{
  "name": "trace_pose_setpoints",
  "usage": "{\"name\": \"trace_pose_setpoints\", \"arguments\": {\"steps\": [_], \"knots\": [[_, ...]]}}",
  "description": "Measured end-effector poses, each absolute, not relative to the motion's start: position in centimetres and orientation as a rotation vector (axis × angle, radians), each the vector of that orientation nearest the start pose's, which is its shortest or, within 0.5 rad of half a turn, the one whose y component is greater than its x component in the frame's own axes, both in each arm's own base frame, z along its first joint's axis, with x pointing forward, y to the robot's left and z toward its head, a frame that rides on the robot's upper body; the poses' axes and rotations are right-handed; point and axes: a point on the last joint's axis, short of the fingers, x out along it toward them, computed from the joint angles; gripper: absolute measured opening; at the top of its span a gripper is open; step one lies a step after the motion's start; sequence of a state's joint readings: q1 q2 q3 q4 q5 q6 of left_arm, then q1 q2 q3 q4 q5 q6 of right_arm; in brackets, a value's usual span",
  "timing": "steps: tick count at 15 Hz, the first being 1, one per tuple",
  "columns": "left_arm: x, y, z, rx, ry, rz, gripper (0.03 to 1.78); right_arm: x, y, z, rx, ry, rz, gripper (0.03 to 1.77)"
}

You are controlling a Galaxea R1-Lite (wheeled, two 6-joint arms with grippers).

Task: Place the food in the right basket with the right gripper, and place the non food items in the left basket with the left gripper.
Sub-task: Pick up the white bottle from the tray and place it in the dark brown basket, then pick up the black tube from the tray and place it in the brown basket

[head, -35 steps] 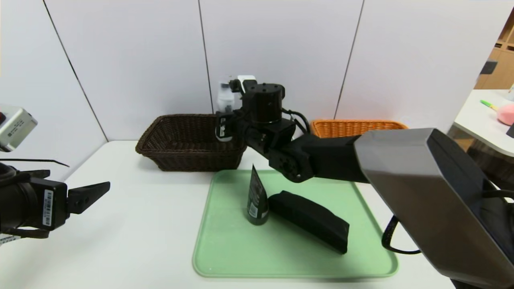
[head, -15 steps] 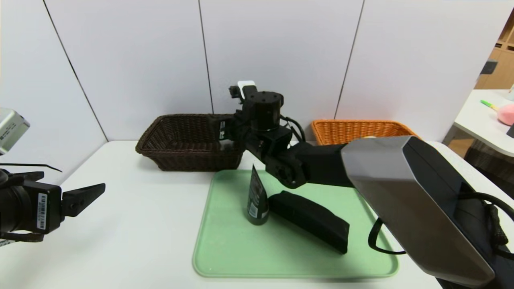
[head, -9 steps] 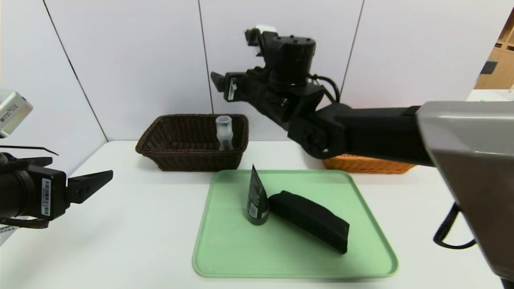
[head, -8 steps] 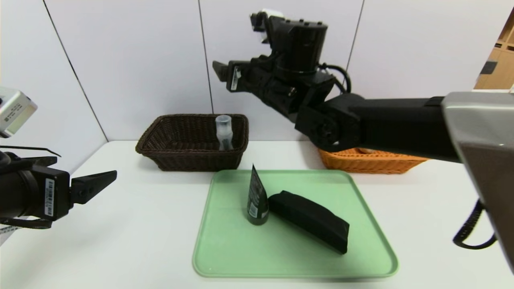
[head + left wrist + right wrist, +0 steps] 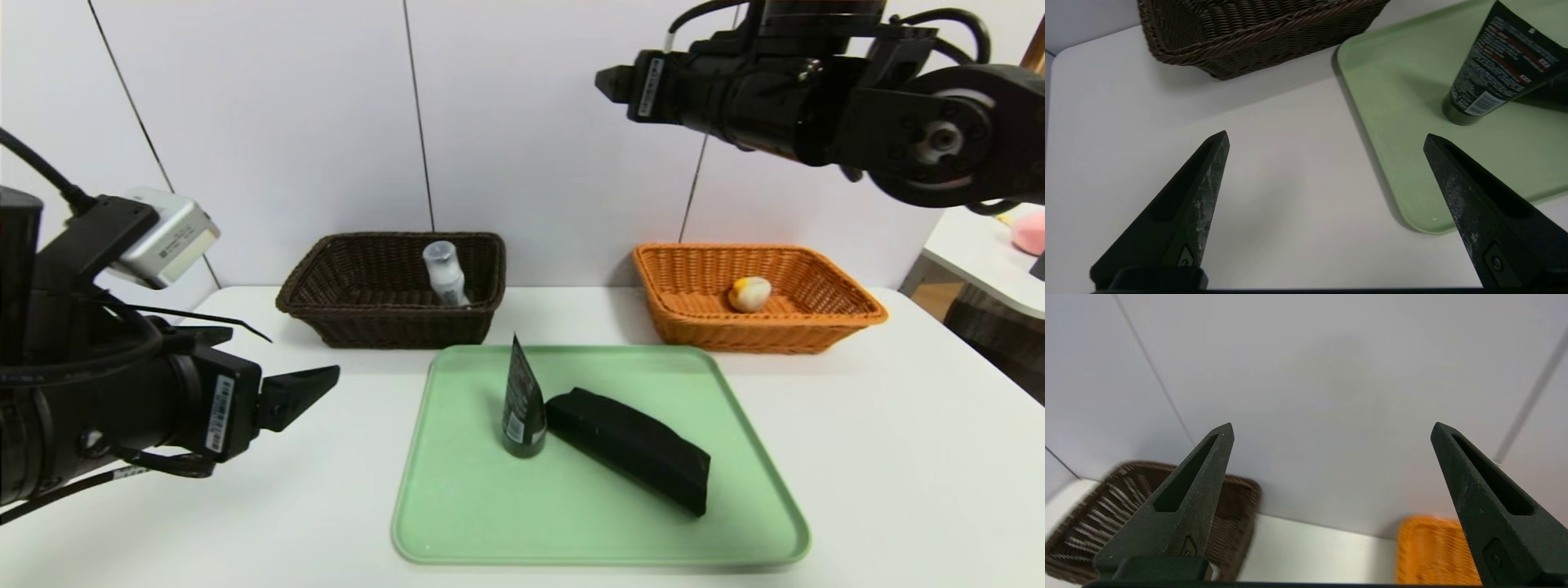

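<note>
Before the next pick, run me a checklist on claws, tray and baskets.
1. Left claw open with nothing held: ok.
2. Right claw open, raised away from the green tray: ok.
3. Dark upright squeeze tube and long black folded pouch off the tray: not ok, both on it.
4. Translucent white bottle inside the dark brown wicker basket: ok.
5. Round yellow-and-cream food piece inside the orange wicker basket: ok.
6. Tube's cap screwed tight: cannot tell.

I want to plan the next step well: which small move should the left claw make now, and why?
Probably ease the open left claw toward the dark squeeze tube: it stands upright on the green tray, just beyond the fingers, and is non-food.
</note>
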State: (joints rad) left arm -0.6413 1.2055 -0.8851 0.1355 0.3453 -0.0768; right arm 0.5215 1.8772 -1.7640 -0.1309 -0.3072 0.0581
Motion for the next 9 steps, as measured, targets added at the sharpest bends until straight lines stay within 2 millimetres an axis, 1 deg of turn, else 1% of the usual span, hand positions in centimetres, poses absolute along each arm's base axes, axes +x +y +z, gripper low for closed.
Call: {"name": "trace_pose_setpoints", "arguments": {"steps": [2,4,9], "knots": [[14.6,-11.4,25.1,0.143,0.428,-0.326,1.69,31.2,15.4,33.8,0.014,0.086,0.174,1.68],[14.9,-12.8,25.2,0.152,0.432,-0.365,1.69,29.0,13.2,33.3,-0.035,0.209,0.145,1.68],[15.0,-15.0,25.4,0.174,0.434,-0.431,1.69,23.0,7.4,32.4,-0.147,0.545,0.042,1.69]]}}
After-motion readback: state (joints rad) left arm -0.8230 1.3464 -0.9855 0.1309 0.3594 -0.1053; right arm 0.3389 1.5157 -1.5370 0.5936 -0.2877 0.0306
